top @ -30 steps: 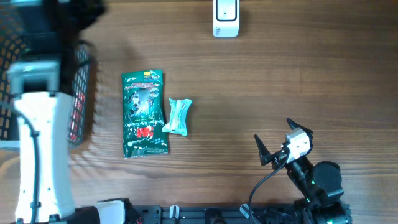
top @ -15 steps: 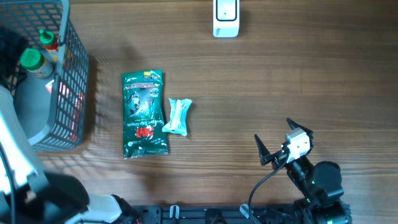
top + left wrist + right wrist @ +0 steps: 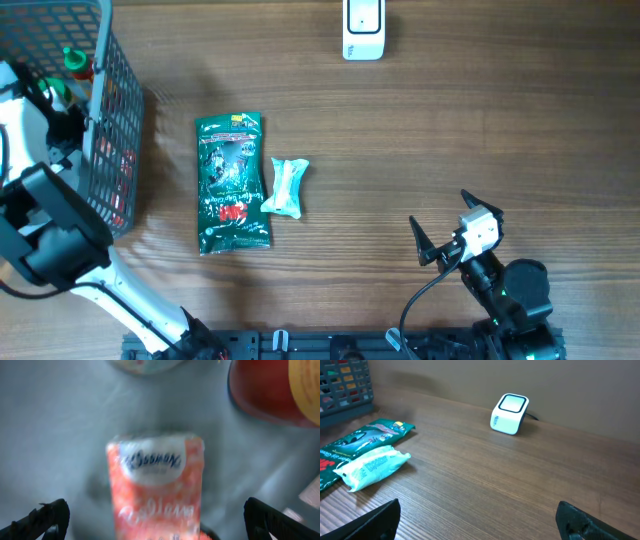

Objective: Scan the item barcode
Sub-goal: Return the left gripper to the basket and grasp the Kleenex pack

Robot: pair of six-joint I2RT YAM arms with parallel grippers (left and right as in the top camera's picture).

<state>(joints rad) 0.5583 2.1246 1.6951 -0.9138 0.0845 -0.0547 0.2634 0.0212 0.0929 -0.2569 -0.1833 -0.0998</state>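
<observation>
Orange-and-white packet [image 3: 155, 485] lies flat on the basket [image 3: 115, 120] floor, right under the left gripper [image 3: 162, 522]. Jaws are spread wide, one finger on either side of it, nothing held. The wrist view is blurred, so I can't tell whether there's contact.

It looks like a soft film pack, maybe tissues: light, squashy, slick wrap. I'd pinch it across the short width around mid-body, which is how the jaws line up now. A grip on one end would probably let it droop or slide out. Squeezing shouldn't hurt it. No barcode on the upward face, so it's likely underneath — expect a flip at the scanner [image 3: 362, 28].

Inside the basket:
- Red round container [image 3: 265, 390] sits near the packet's upper right corner, apart from it.
- Green-capped bottle [image 3: 72, 58] is at the far end.

Outside the basket:
- Green pouch [image 3: 232, 183] is just to the right of the basket.
- Mint packet [image 3: 286, 187] is against the pouch's far side.
- The scanner is well beyond both, at the far table [image 3: 520, 120] edge.
- Right gripper [image 3: 438, 208] is farthest from the basket — jaws wide, empty, over bare wood.
</observation>
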